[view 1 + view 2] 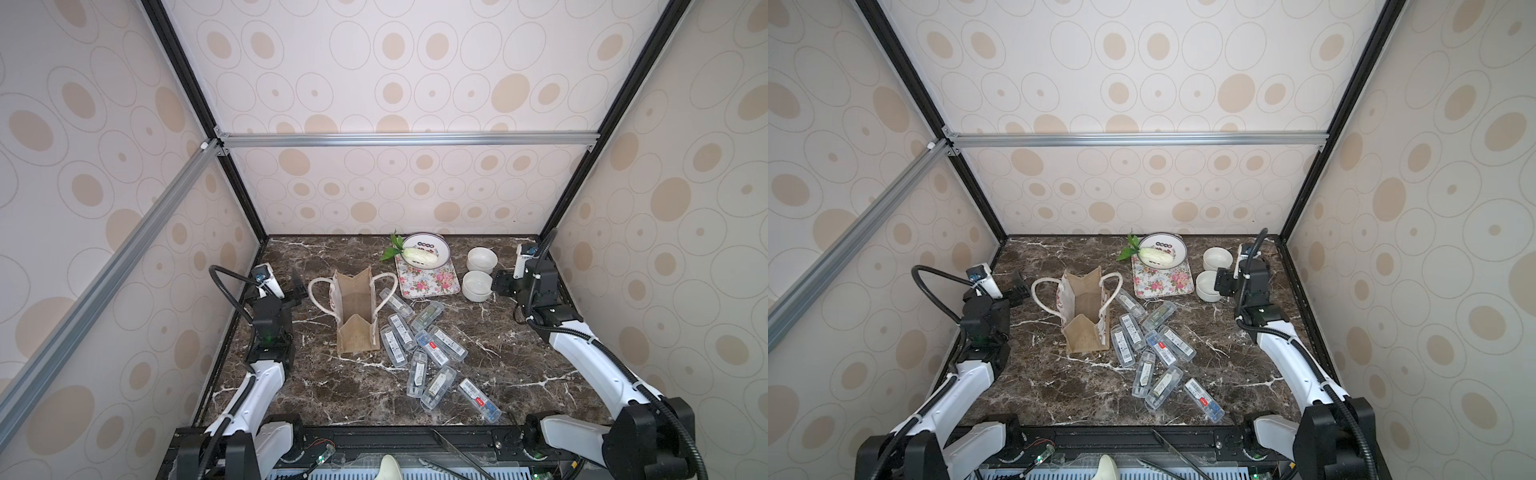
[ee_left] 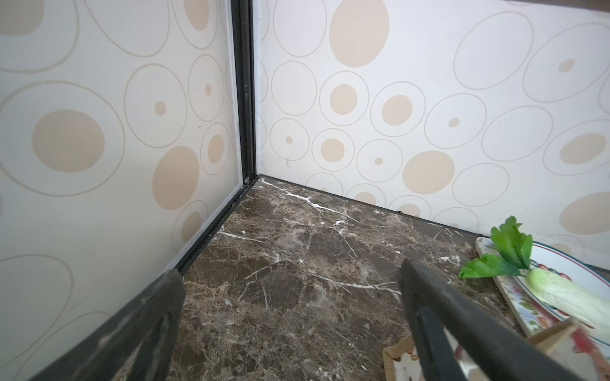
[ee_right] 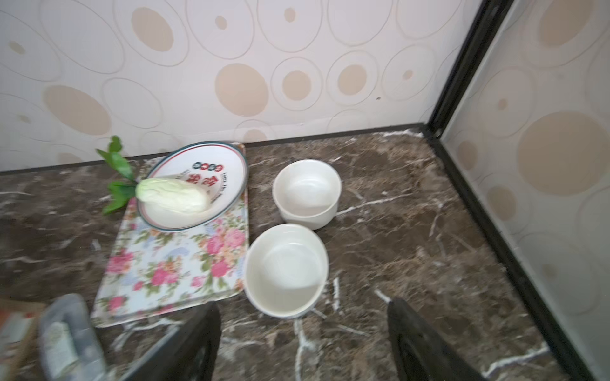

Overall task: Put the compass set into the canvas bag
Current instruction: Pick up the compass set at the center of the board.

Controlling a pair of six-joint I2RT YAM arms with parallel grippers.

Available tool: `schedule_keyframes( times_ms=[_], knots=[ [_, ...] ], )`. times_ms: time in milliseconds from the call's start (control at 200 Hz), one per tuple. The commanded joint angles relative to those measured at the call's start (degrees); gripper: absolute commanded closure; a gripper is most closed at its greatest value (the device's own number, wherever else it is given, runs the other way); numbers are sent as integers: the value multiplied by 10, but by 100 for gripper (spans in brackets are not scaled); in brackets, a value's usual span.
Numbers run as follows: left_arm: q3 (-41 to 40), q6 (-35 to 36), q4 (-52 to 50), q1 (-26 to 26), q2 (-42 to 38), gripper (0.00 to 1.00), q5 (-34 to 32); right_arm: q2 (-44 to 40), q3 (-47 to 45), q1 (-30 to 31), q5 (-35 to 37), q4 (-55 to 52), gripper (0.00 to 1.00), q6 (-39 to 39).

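**Lighting and picture quality, as I see them from my station**

Light: soft, even, bright; walls (image 1: pixel 415 62) wash pale toward 12 o'clock in both top views.
Shadows: faint, short.
Glare: the white bowl (image 3: pixel 287 270) is nearly blown out.
Blur: I see smearing in the right wrist view, worst on the clear case (image 3: pixel 69 336) at 8 o'clock.

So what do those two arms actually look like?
The left arm and right arm have smooth white shells with chunky black joints. A black ribbed cable loops along each. The left gripper and right gripper are black, with two flat fingers.
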Motion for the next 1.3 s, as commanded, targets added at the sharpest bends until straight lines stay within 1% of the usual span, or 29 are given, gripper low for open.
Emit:
schedule_keyframes(
  times_ms=[0,120,230,315,365,490,635,740,905,1050,1296],
  knots=[
    [55,-73,-221,5,-30,0,36,28,61,53,-21,-203,22,41],
    [93,-111,-277,5,-50,0,137,103,148,151,-15,-270,22,-1],
    [134,-131,-337,6,-39,0,188,209,265,215,-13,-355,23,-33],
    [164,-129,-386,5,-19,0,211,292,340,238,-50,-396,24,-37],
    [182,-113,-412,4,-7,0,224,337,382,247,-74,-413,27,-37],
    [214,-76,-461,3,10,0,254,425,467,262,-107,-440,27,-35],
    [229,-46,-496,-1,22,0,259,489,525,265,-133,-450,27,-29],
    [225,-36,-495,-4,27,0,274,530,566,267,-148,-479,27,-36],
    [221,-28,-482,-21,25,0,244,577,606,271,-160,-505,27,-43],
    [216,-10,-471,-42,19,0,213,606,626,270,-151,-513,27,-38],
    [204,-13,-446,-54,3,0,204,648,656,270,-142,-516,31,-25]
  ],
)
